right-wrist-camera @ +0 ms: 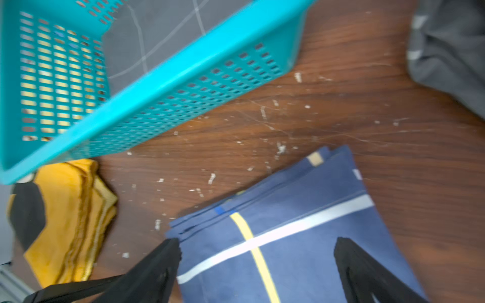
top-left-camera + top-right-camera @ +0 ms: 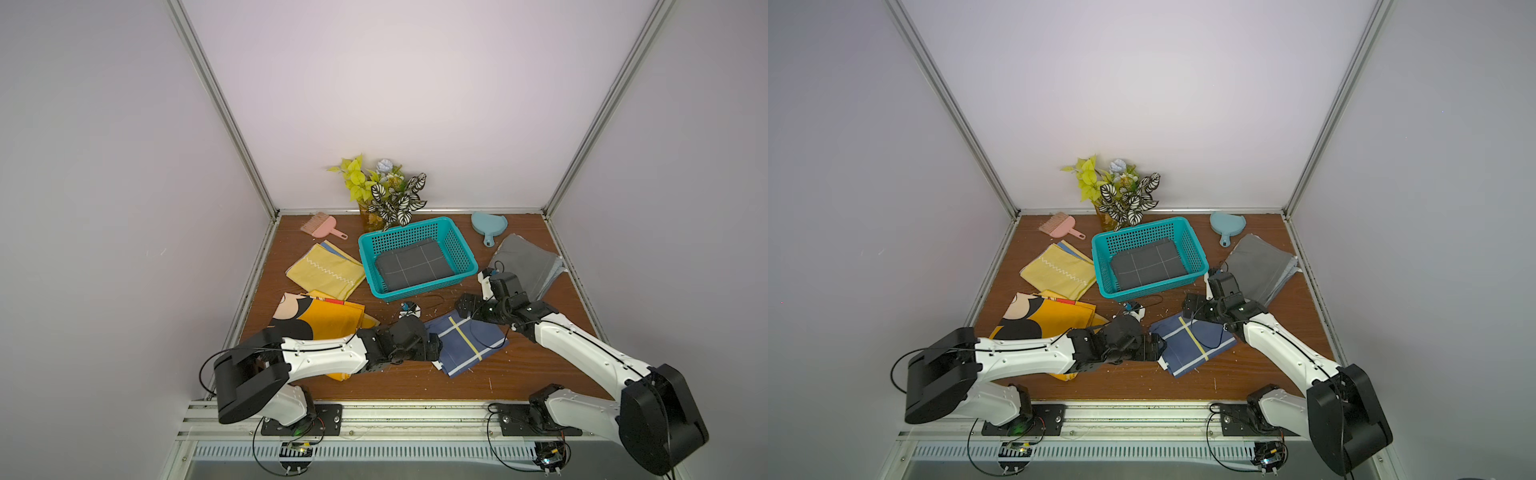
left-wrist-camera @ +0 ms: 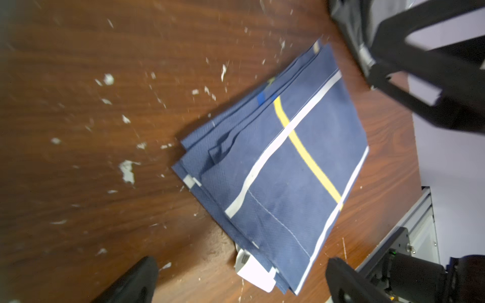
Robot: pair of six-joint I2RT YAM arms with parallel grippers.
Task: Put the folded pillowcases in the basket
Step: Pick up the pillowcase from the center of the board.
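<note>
Now on the counter (image 2: pixel 415 378): folded cloths, a basket, a brush, a dustpan and a plant.
Basket (image 2: pixel 365 262) (image 2: pixel 1158 289) (image 1: pixel 168 86): teal, standing mid-counter, just in front of the plant (image 2: pixel 386 191).
Inside the basket: a dark grey pillowcase (image 2: pixel 415 264) with thin pale lines lies flat on the bottom.
Navy pillowcase (image 2: pixel 465 345) (image 2: pixel 1196 345) (image 3: pixel 288 170) (image 1: pixel 301 230): folded, with white and yellow stripes, lying flat on the counter near the basket's front side, between the two arms, outside the basket.
Left gripper (image 2: pixel 436 349) (image 3: pixel 241 278): at the pillowcase's near-left edge, jaws spread wide, nothing clamped; a corner of the cloth lies between them in the wrist view.
Right gripper (image 2: pixel 471 313) (image 1: pixel 257 249): over the pillowcase's far side, jaws released and wide apart; whether they touch the cloth is unclear.
Left of the basket: a yellow cloth (image 2: pixel 326 270) and an orange printed cloth (image 2: pixel 320 320).
Right of the basket: a grey cloth stack (image 2: pixel 525 266).
Back edge: a pink brush (image 2: pixel 322 227) and a blue dustpan (image 2: pixel 488 224).
</note>
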